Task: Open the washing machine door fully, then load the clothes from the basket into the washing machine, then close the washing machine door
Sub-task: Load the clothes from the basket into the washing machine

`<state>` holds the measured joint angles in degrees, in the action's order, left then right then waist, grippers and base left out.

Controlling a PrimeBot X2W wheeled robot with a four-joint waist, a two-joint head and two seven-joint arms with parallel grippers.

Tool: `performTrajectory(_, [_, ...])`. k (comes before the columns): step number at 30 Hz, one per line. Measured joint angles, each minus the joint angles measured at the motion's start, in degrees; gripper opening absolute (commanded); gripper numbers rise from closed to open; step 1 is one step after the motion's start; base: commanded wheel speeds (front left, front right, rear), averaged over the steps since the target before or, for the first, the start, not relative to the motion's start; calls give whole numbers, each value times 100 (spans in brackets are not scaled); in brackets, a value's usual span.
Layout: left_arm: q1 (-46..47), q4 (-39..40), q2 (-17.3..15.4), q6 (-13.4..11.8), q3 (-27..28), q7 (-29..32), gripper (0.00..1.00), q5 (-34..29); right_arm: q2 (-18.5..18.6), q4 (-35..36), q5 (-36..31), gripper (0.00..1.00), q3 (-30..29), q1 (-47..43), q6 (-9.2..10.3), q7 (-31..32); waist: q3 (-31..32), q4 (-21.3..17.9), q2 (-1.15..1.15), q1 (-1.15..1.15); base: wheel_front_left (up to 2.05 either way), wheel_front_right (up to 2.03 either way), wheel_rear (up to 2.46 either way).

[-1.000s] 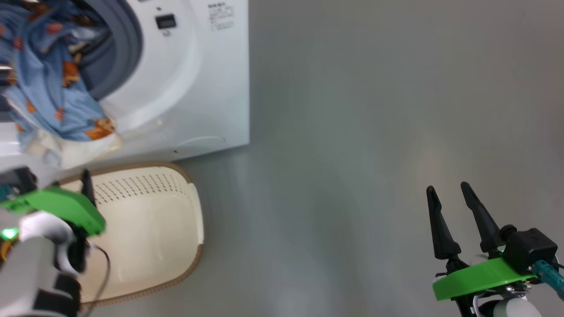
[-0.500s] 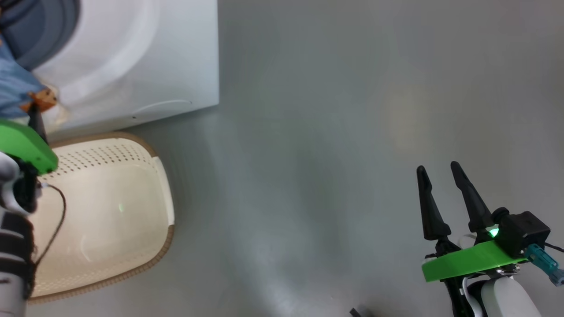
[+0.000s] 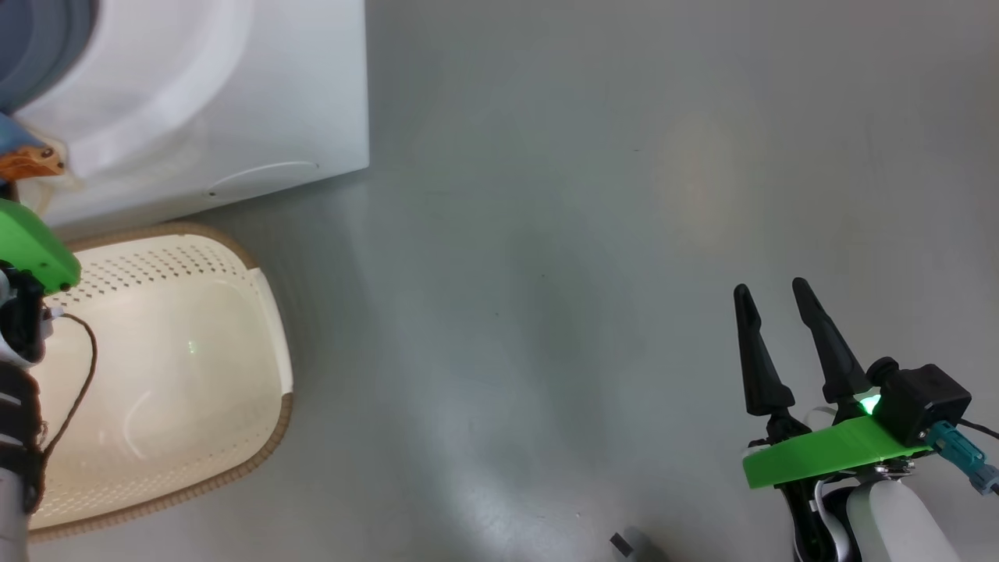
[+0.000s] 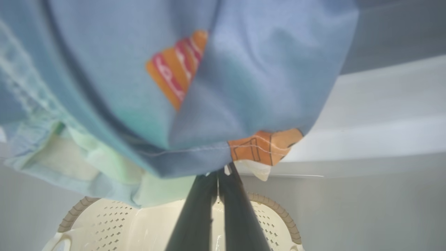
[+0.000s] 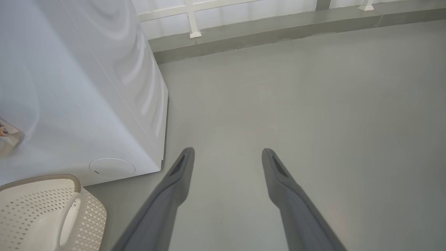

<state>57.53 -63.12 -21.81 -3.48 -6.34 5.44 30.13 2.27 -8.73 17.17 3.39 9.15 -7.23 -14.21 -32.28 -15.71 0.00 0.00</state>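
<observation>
Light-blue clothes with orange prints, cream perforated basket, white washing machine

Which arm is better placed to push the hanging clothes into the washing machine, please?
Left. The left tool is shut on the hem of the clothes hanging from the washing machine; the right tool stands open over the floor.
</observation>
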Motion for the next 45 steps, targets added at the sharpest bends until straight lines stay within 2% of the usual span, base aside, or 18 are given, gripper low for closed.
performTrajectory(5, [7,-57,53,155,-22,-135,0,32,0,-25,-1,100,-24,0,0,-1,28,94,0,0,0,0,0])
performTrajectory(13, [14,-67,324,394,-229,-191,0,46,3,-32,-25,100,-132,0,0,-2,121,398,0,0,0,0,0])
performTrajectory(21, [91,-80,347,655,-487,278,0,32,5,-109,-47,100,-52,3,0,-8,324,711,0,0,0,0,0])
performTrajectory(27, [280,100,287,806,-820,1038,0,-141,10,-276,70,100,42,3,0,-8,541,886,0,0,0,0,0])
performTrajectory(35, [552,670,-73,788,-928,1611,0,-205,13,-318,302,100,210,23,0,-8,701,937,0,0,0,0,0])
performTrajectory(45, [639,1567,-756,435,-835,1975,0,-259,14,-270,511,100,260,137,0,-8,482,511,0,0,0,0,0])
